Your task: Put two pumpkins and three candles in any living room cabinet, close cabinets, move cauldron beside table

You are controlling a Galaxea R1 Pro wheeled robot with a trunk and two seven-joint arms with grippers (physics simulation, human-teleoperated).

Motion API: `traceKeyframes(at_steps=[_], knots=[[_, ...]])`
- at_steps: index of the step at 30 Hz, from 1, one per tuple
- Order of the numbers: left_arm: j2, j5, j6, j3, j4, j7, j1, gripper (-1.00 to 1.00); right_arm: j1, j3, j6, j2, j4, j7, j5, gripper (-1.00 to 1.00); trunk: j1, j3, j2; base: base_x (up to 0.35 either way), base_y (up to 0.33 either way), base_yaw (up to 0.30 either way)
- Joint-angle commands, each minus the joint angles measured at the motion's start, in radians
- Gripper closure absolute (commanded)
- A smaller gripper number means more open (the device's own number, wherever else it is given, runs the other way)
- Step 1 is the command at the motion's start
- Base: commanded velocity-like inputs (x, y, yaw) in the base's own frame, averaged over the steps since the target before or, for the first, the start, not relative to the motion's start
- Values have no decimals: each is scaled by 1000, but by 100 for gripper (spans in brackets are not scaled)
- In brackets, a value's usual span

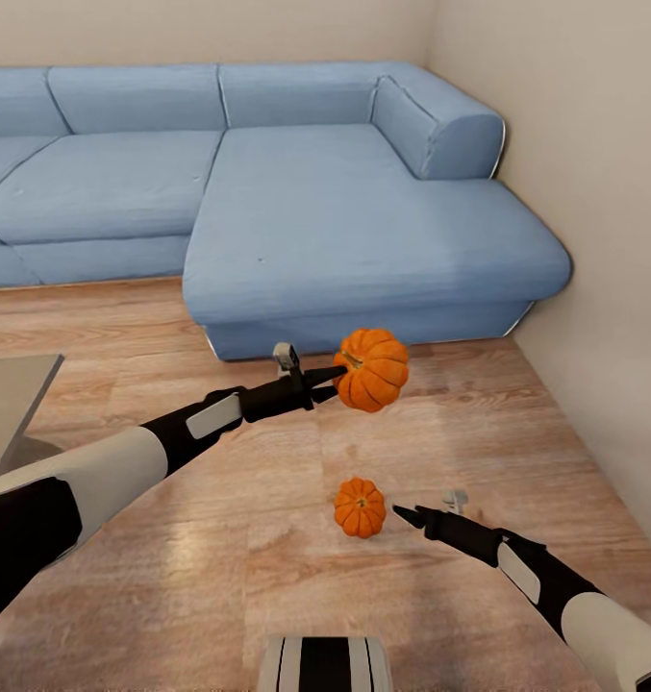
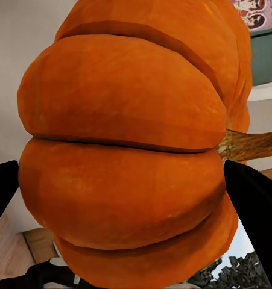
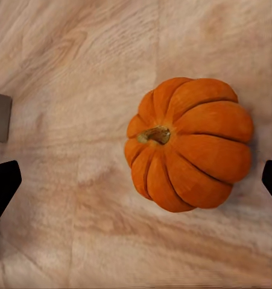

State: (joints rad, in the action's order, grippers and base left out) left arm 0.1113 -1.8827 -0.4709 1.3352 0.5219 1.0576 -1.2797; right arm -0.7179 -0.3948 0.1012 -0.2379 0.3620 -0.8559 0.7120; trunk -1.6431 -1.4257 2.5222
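With my left gripper point(image 1: 337, 377) clamped on one pumpkin point(image 1: 371, 368), the second pumpkin point(image 1: 360, 506) lies on the floor point(image 1: 219, 538) just ahead of my spread right gripper point(image 1: 402, 515), nothing stowed yet.

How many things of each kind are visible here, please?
Pumpkins: 2, one held by the left gripper at, one on the floor
Sofas: 1
Tables: 1, only a corner
Total: 4
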Motion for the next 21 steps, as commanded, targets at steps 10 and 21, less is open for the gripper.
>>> traceKeyframes(at_steps=[10,21], knots=[[-2,0,0,-1,0,-1,0,100,0,1,-2,0,0,-4,0,-100,-4,-39,2,0,0,0],[-2,0,0,0,0,-1,0,100,0,1,-2,-1,0,-5,1,-100,-9,-81,5,0,0,0]])
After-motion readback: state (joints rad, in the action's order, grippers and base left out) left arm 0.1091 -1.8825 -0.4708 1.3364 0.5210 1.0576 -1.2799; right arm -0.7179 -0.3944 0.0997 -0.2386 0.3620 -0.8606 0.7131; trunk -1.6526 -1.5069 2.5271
